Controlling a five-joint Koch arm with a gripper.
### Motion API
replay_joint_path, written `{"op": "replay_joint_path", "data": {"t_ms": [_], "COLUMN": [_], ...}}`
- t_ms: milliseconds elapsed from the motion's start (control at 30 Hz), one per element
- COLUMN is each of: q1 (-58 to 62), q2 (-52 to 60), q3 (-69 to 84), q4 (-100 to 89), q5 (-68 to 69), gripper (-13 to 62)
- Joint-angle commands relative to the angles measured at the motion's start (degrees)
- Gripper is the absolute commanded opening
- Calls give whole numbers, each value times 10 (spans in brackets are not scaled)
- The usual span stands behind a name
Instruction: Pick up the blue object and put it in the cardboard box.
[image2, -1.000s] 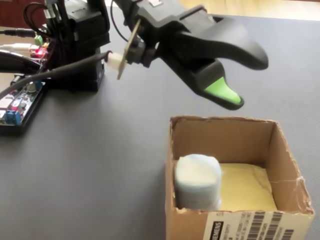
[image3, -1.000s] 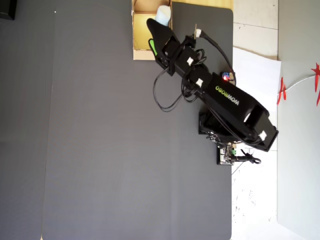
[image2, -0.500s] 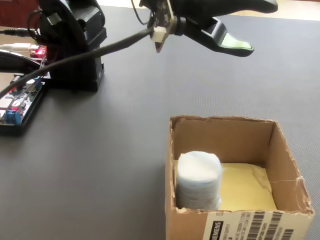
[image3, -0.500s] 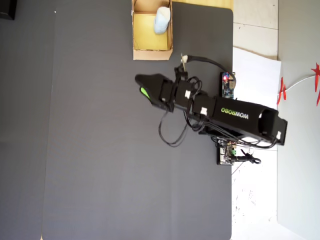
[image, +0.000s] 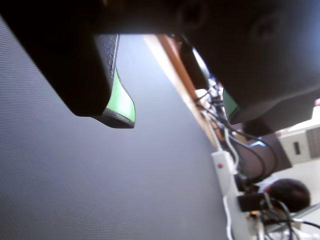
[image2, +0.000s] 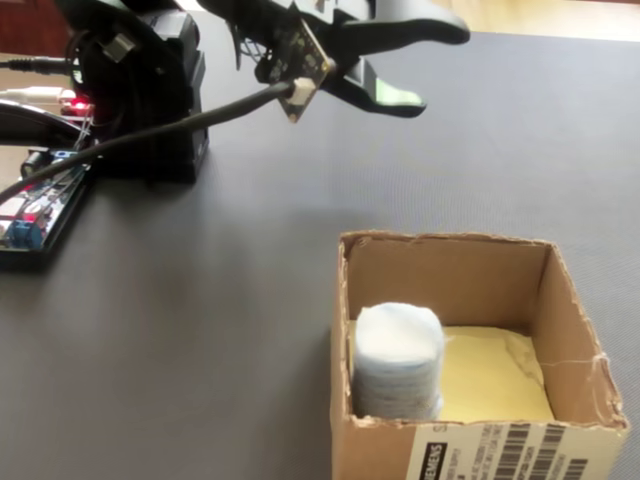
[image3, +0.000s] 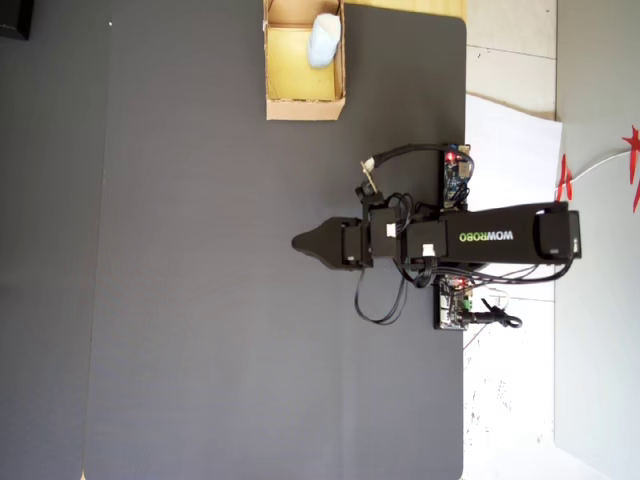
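We see the blue object standing upright inside the cardboard box, against its left wall in the fixed view. The gripper hangs over the dark mat, well apart from the box. In the wrist view its green-lined jaws stand apart with nothing between them.

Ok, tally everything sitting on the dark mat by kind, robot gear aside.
Cardboard box: 1
Pale blue object, inside the box: 1
Total: 2
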Motion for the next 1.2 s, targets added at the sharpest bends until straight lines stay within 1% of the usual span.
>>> {"op": "replay_joint_path", "data": {"t_ms": [0,367,533,767,1167], "q1": [-14,-28,-29,-26,-18], "q2": [50,54,54,54,53], "q3": [-10,116,116,116,116], "q4": [-29,-57,-25,119,130], "q5": [3,4,2,1,0], "gripper": [348,350,354,355,349]}}
